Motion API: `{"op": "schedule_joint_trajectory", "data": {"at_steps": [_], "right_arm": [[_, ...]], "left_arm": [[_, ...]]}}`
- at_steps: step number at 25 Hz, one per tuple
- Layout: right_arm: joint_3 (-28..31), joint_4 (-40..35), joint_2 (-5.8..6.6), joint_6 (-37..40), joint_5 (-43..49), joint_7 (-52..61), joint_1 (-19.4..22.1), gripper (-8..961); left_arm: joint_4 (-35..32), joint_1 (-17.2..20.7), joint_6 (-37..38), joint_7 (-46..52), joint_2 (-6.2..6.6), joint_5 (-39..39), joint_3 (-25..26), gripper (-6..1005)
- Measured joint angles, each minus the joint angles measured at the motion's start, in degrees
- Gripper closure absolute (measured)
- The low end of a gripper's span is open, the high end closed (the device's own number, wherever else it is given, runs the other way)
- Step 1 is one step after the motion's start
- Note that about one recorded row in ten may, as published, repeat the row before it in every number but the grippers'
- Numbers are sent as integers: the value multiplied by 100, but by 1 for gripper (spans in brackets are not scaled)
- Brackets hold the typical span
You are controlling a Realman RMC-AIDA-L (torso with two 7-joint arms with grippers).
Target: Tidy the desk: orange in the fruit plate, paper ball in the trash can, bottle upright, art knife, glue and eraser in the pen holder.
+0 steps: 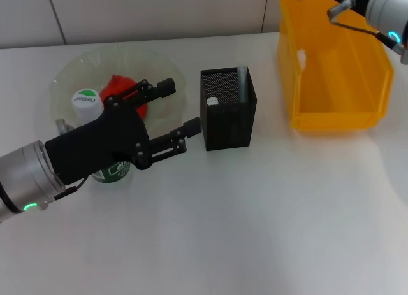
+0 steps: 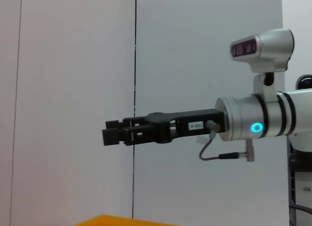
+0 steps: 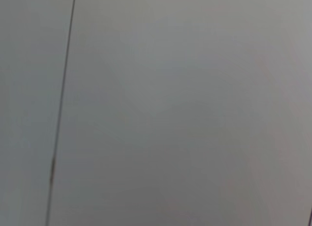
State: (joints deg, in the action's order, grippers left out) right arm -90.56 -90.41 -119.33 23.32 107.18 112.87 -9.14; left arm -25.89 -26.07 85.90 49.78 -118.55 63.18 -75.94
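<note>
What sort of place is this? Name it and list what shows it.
Probably a lab desk staged as an office workspace: a plain white desk against a bare panelled wall, a black mesh pen holder beside a yellow trash can, and a fruit plate holding an orange.

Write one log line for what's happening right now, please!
left gripper: open, above desk between bottle and pen holder | orange: in fruit plate | right gripper: over trash can

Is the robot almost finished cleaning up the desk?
Nearly, it seems. The orange sits in the fruit plate, the bottle stands upright, and a grey stick, likely the glue, is in the pen holder. The left gripper hovers open, holding nothing. Nothing loose shows on the desk.
</note>
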Motion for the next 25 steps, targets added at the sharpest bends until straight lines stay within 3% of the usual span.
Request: {"op": "schedule_joint_trajectory", "data": {"at_steps": [3,5,7,9,10,11,15,25], "right_arm": [[93,-99,-7,317,-432,-368,148,212],[376,-211,-21,1208,-1698,-1462,485,195],[490,-208,-23,1510,-2056,-1744,566,178],[827,-125,-25,2461,-2880,-2447,761,161],[1204,10,-22,3468,-3487,-2942,928,161],[1204,10,-22,3468,-3487,-2942,928,160],[1796,119,-21,4837,-3408,-3028,1170,159],[1931,-104,3,5511,-1633,-2040,1045,160]], "left_arm": [[0,6,9,-31,3,0,0,208],[-3,13,55,-114,11,32,-2,208],[-3,14,73,-123,13,36,-9,208],[-4,17,184,-141,23,40,-39,208],[-4,19,228,-137,27,44,-47,208],[-4,22,261,-132,32,48,-53,208],[-122,39,401,-43,36,316,-68,208],[-1322,190,536,948,72,1525,-3,213]]}}
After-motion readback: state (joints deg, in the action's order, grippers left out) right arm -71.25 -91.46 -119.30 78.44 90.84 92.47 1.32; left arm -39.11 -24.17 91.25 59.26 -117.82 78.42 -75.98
